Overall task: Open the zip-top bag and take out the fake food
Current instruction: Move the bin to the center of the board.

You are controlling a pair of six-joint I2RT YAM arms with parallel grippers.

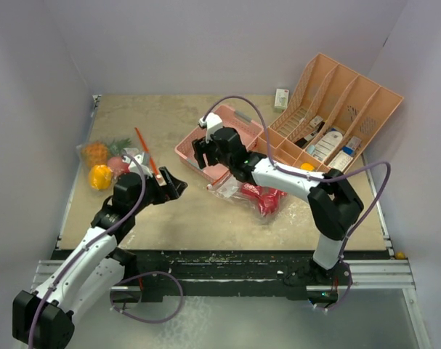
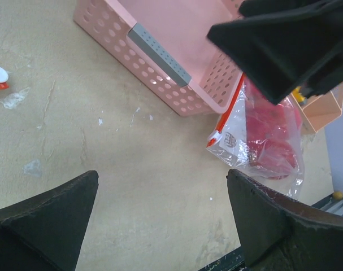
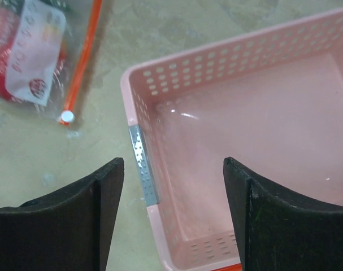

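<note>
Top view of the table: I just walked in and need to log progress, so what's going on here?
Neither arm is holding anything. The left gripper is open over bare tabletop, and the right gripper is open above the pink basket. One zip-top bag holding red fake food lies beside the basket. A second bag, with a pineapple and a yellow pepper inside, sits near the table's left edge.

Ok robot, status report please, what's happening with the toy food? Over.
Left gripper open, empty. Right gripper open, empty, above pink basket. Fake food bagged at far left; red pieces in zip-top bag beside basket. Right forearm crosses over that bag.
</note>
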